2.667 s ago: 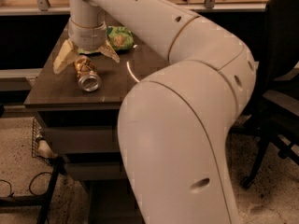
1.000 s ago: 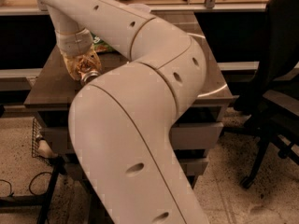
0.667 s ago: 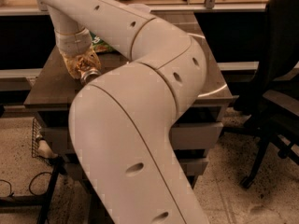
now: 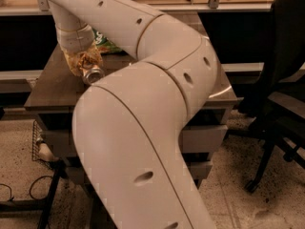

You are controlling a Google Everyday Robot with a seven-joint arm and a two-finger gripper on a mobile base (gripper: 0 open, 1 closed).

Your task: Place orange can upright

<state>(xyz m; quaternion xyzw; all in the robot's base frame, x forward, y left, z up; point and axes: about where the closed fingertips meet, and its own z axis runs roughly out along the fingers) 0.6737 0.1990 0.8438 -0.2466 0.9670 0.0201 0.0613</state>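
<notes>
Orange can (image 4: 91, 72), upper left of frame: tilted, silver end toward the camera, low over the table (image 4: 47, 92). I can't tell whether it touches the top. My gripper (image 4: 82, 64) is clamped on it, fingers (image 4: 71, 63) hugging the body. The green snack bag (image 4: 107, 45) is just behind.

To do this well: lift slightly, roll the wrist until the can's axis is vertical, lower squarely onto one end, and release only once it is flat.

Against 2.7 s ago: fingers were splayed over the lying can, now closed. My arm has swung across the frame.
</notes>
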